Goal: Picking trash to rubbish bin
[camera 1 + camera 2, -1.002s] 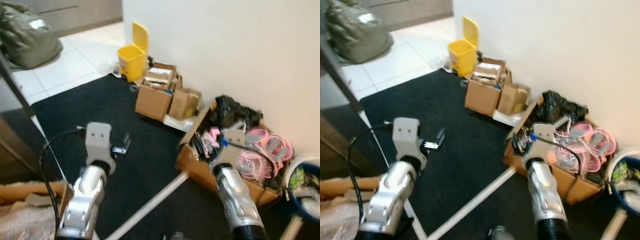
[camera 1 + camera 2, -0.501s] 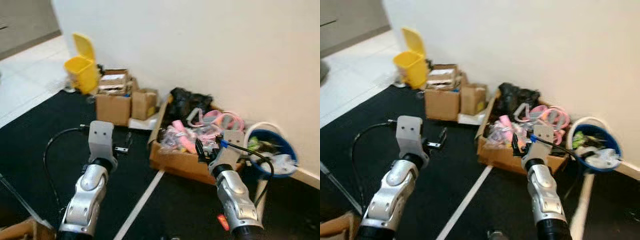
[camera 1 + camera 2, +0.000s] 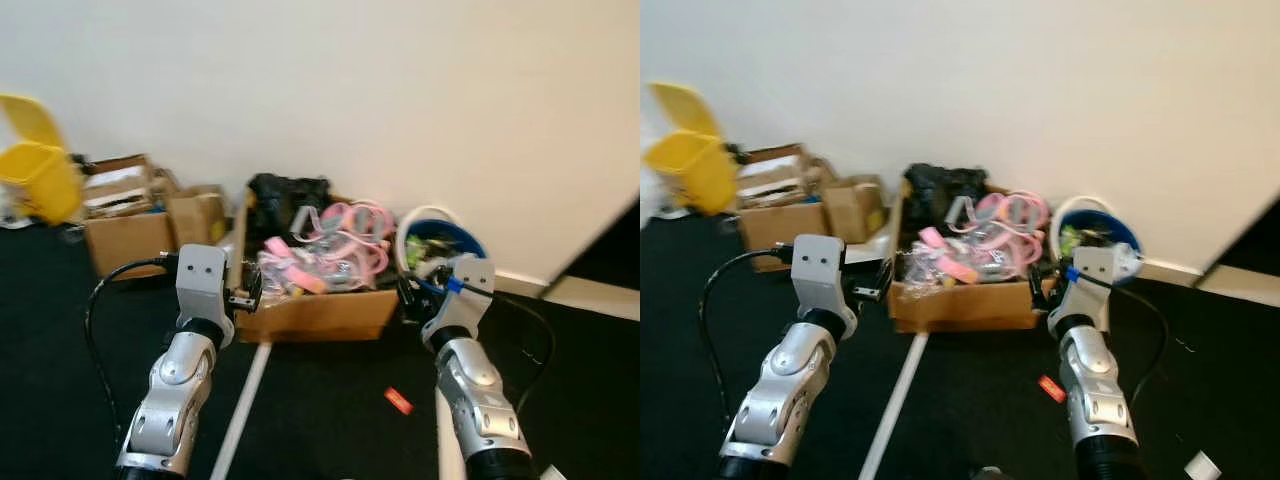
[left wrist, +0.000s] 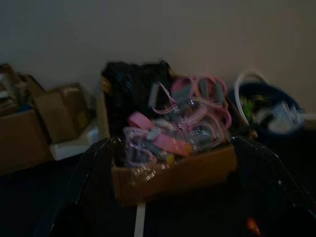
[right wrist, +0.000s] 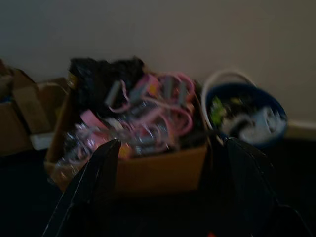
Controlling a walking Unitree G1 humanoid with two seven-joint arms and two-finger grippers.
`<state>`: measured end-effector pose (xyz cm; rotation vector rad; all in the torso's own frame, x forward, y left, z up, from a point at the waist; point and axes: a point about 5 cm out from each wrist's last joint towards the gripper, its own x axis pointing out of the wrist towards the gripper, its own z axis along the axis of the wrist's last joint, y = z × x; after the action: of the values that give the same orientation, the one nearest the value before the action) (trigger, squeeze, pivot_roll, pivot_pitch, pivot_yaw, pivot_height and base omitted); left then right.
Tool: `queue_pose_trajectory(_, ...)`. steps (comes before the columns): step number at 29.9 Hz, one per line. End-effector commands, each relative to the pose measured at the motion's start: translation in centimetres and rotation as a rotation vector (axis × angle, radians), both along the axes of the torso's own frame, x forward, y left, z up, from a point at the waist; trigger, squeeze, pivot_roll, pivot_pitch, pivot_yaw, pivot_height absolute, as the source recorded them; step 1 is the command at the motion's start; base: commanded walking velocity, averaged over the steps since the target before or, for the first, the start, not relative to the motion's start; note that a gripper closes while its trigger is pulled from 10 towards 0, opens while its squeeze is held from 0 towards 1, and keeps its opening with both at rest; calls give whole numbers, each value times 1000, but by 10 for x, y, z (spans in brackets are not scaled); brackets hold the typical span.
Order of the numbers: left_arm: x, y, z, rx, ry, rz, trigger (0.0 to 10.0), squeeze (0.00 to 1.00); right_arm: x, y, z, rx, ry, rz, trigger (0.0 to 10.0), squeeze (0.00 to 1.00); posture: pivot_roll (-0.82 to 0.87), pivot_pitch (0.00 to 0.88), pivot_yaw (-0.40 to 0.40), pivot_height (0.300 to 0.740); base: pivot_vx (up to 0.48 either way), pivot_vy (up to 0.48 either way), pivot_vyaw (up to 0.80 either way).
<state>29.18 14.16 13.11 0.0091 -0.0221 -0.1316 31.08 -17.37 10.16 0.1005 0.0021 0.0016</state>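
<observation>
A small red scrap [image 3: 398, 401] lies on the black carpet in front of me, just left of my right forearm. A white scrap [image 3: 1202, 465] sits on the carpet at the near right. The yellow rubbish bin [image 3: 35, 180], lid up, stands against the wall at the far left. My left gripper [image 3: 245, 295] is held out in front of me, open and holding nothing; its fingers [image 4: 84, 187] frame the cardboard box. My right gripper [image 3: 408, 295] is likewise held out, open and holding nothing, with its fingers [image 5: 252, 182] spread wide.
A big cardboard box [image 3: 315, 312] of pink and clear plastic stands against the white wall ahead. A blue bucket [image 3: 440, 245] of rubbish sits to its right, smaller boxes [image 3: 120, 215] to its left. A white strip [image 3: 240, 405] runs across the carpet.
The camera has swung to the right, so the yellow bin and boxes slid to the left edge. The red scrap and the blue bucket came into fuller view. Both arms swung round with the camera.
</observation>
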Motion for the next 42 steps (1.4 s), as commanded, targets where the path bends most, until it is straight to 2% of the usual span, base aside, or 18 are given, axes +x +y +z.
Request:
queue_pose_trajectory(1,-2,2,-5,15,22,12,10000,0,-3,-1,-7,-3,31,-9,10000,0,50,156,1,740,0,0,-800)
queue_pose_trajectory(13,-4,2,-9,30,37,41,10000,0,-3,-3,-7,1,37,-21,10000,0,47,155,1,740,0,0,-800)
queue_pose_trajectory(21,-5,8,-12,-6,56,80,10000,0,-3,-4,-7,-5,38,-19,10000,0,43,152,-2,740,0,0,-800)
queue_pose_trajectory(25,-4,10,-12,29,52,82,10000,0,-3,-4,-6,-9,36,-16,10000,0,43,150,-2,740,0,0,-800)
queue_pose_trajectory(42,-6,8,-15,50,64,87,10000,0,-7,1,-9,-4,45,-3,10000,0,39,157,-3,740,0,0,-800)
